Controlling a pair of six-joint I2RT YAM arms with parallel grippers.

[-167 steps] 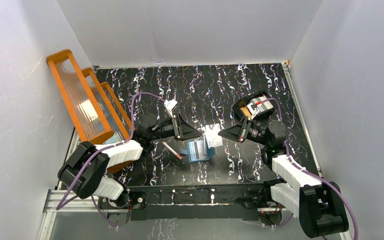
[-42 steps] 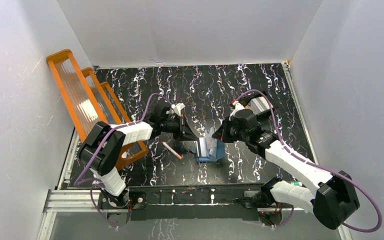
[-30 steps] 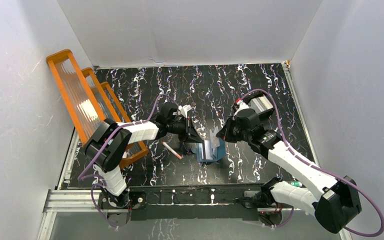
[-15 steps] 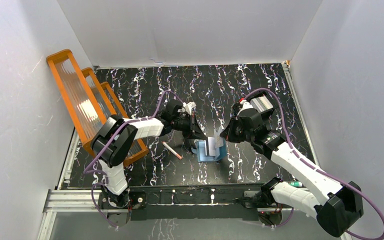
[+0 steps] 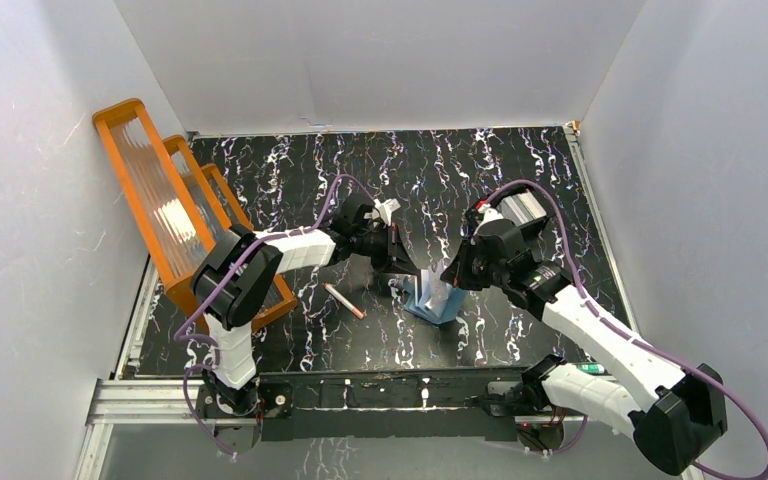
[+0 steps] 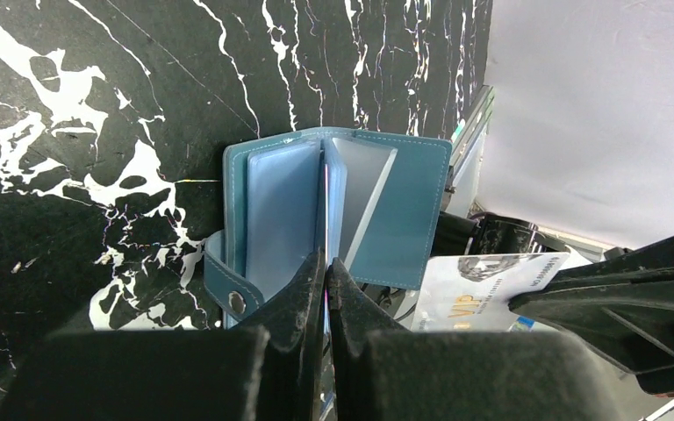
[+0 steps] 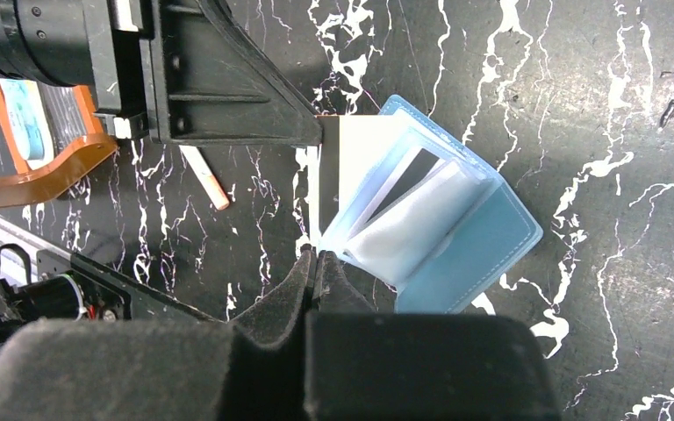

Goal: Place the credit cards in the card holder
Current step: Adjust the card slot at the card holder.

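Note:
The teal-blue card holder (image 5: 440, 303) lies open at mid-table, its clear pocket leaves fanned up (image 6: 412, 210) (image 7: 483, 254). My left gripper (image 5: 407, 272) (image 6: 326, 261) is shut on the edge of one clear pocket leaf. My right gripper (image 5: 450, 280) (image 7: 317, 254) is shut on the edge of a silver-white credit card (image 6: 483, 289) (image 7: 323, 202) printed "VIP". The card sits at the holder's open side, just beside the leaves. The two grippers' tips are close together over the holder.
A thin white stick (image 5: 344, 300) (image 7: 204, 178) with orange ends lies on the black marbled table left of the holder. A big orange ribbed rack (image 5: 155, 190) leans at the left wall. A black tray (image 5: 525, 208) shows partly behind my right arm. White walls enclose the table.
My left gripper has slid right to the holder and closed on a pocket leaf. The holder has turned and shifted slightly right. My right gripper has kept hold of the card.

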